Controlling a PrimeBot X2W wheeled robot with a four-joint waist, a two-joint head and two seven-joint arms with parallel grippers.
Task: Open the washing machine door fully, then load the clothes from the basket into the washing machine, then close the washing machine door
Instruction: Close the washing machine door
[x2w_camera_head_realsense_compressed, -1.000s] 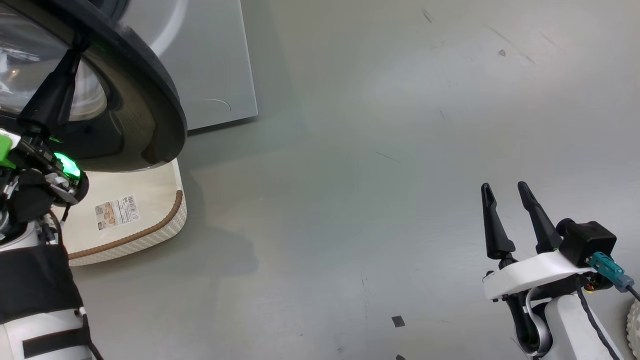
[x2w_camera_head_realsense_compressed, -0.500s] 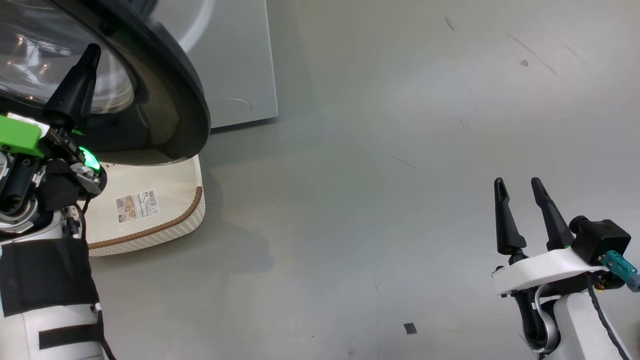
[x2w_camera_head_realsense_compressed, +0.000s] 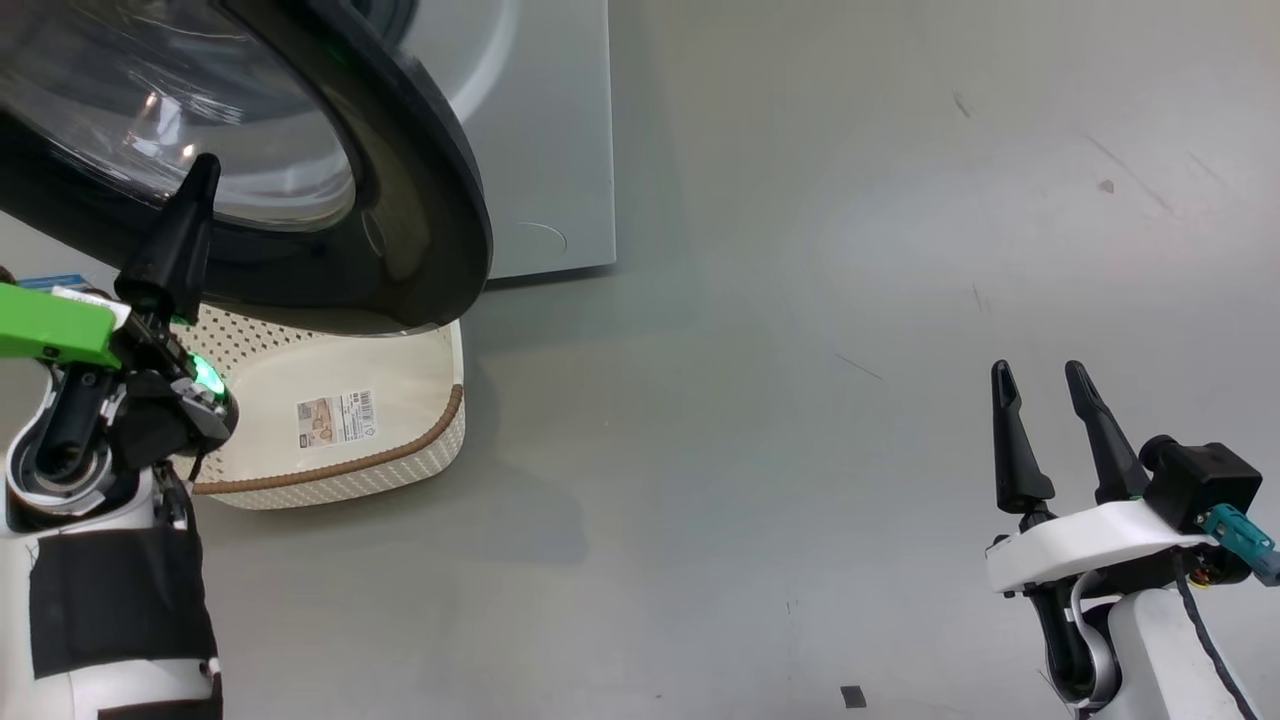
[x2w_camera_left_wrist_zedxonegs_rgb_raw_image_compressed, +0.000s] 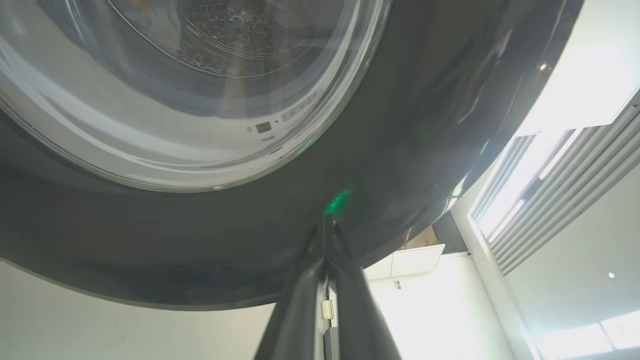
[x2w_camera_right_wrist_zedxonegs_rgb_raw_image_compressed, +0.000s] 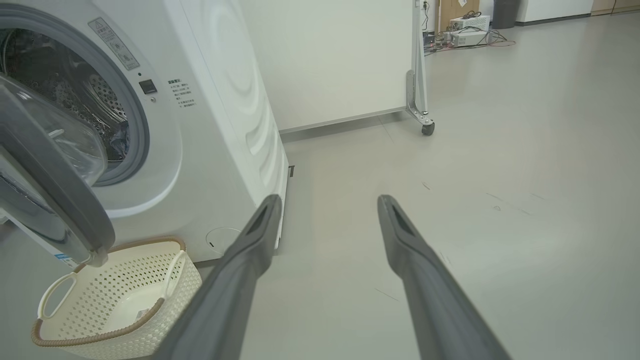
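**Shut left pincer (x2w_camera_head_realsense_compressed: 203, 180) at the washing machine door (x2w_camera_head_realsense_compressed: 430, 210); right pincer (x2w_camera_head_realsense_compressed: 1038, 375) spread**

Left of frame: left arm raised, closed fingers pointing up at the door's glossy black rim; contact unclear. Door hangs ajar over the basket (x2w_camera_head_realsense_compressed: 400, 470), which sits on the floor (x2w_camera_head_realsense_compressed: 800, 400) before the washing machine (x2w_camera_head_realsense_compressed: 545, 130), label sticker (x2w_camera_head_realsense_compressed: 337, 418) on its bottom. Lower right: right arm low, fingers upright, holding nothing.

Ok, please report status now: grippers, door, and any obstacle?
Left gripper shut, tip at black rim of washing machine door. Right gripper open, above floor. Door partly open. Basket empty, below door's lower edge.
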